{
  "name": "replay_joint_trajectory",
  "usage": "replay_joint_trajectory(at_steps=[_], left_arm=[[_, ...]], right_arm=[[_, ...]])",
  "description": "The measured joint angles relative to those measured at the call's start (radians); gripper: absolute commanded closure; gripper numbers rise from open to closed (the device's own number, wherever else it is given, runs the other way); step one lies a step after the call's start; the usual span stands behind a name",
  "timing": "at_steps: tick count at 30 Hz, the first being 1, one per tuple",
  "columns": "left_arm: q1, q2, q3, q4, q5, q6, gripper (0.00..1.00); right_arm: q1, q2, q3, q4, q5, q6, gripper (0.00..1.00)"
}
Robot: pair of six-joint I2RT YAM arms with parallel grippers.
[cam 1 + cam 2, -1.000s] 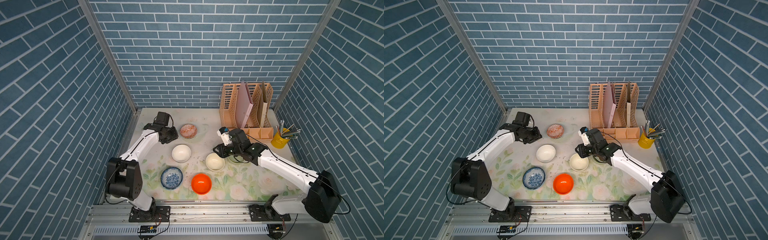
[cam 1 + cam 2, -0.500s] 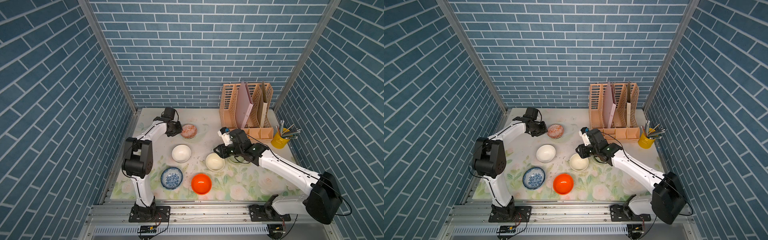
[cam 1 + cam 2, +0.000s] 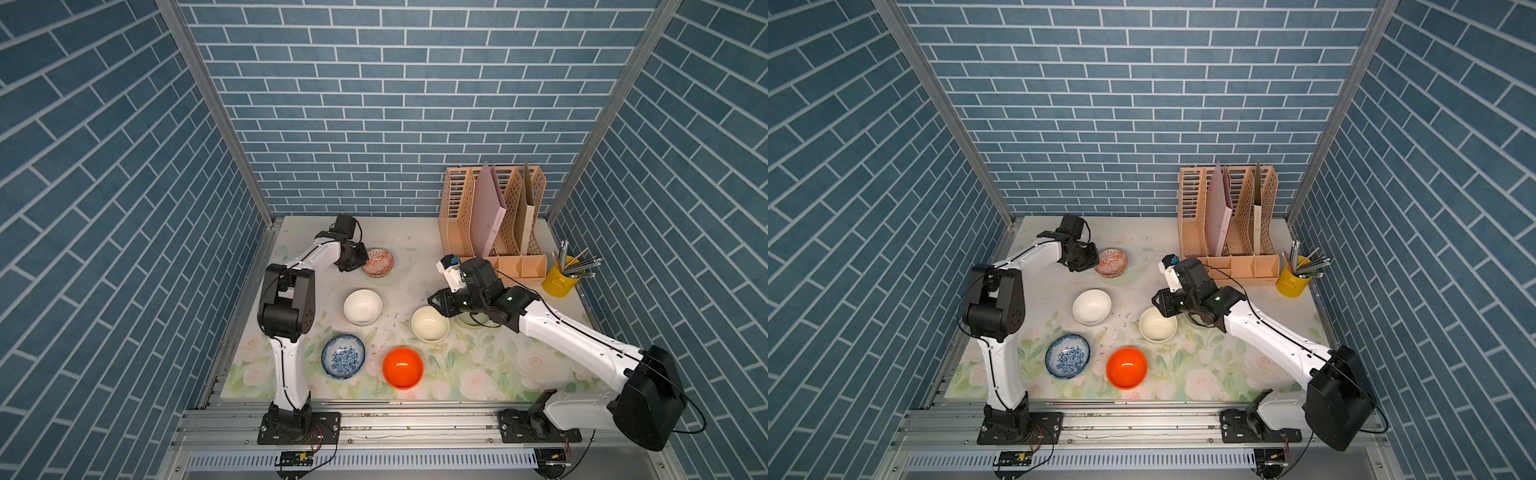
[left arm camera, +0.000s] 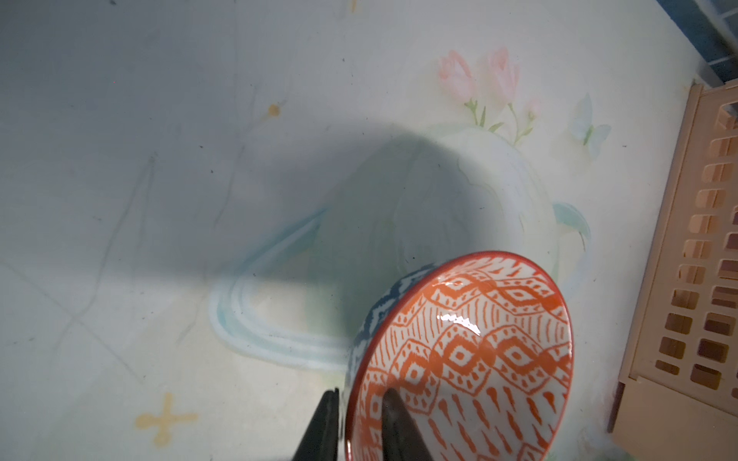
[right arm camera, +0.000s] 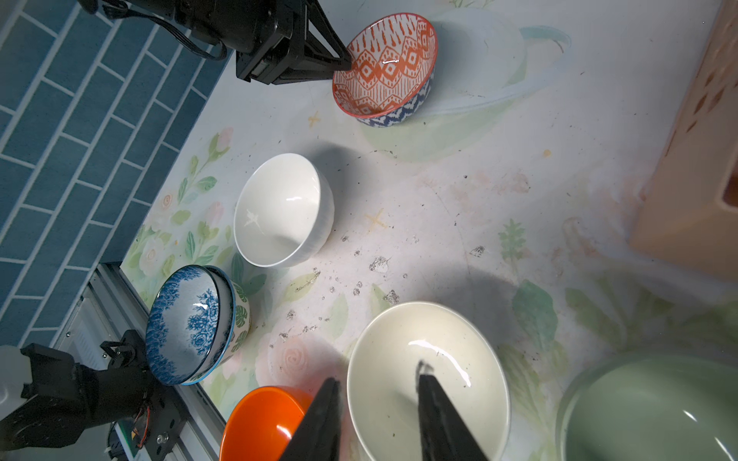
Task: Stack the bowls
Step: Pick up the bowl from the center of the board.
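At the back left, my left gripper [image 4: 359,395] is closing on the rim of the red-orange patterned bowl [image 4: 479,347], one finger inside and one outside; both top views show it [image 3: 380,262] [image 3: 1112,262]. My right gripper [image 5: 377,375] stands open above the cream bowl, not touching it. The white bowl [image 3: 362,306] sits mid-table. The blue floral bowl [image 5: 183,323] is nested in the green leaf bowl [image 5: 241,315]. The bright orange bowl [image 3: 402,368] is at the front. The pale green bowl [image 5: 647,407] lies under my right arm.
A peach file organizer [image 3: 490,216] with folders stands at the back right, and the yellow pencil cup [image 3: 561,280] beside it. My left arm's raised elbow [image 3: 286,307] stands over the left edge of the floral mat [image 3: 498,374]. Blue brick walls close three sides.
My left gripper has moved right to the red-orange bowl and come down over its rim; the left elbow has swung up. The right arm has stayed over the cream bowl.
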Motion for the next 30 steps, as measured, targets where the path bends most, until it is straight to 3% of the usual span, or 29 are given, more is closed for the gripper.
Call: replay_joint_trajectory(at_steps=[22, 27, 30], left_arm=[[-0.006, 0.037, 0.039, -0.034, -0.027, 0.012, 0.85], [-0.006, 0.04, 0.047, -0.046, -0.026, 0.019, 0.91], [-0.006, 0.041, 0.053, -0.053, -0.027, 0.023, 1.0]], right_arm=[[0.0, 0.0, 0.0, -0.002, 0.0, 0.0, 0.64], [0.0, 0.0, 0.0, -0.002, 0.0, 0.0, 0.64], [0.0, 0.0, 0.0, -0.002, -0.001, 0.0, 0.64]])
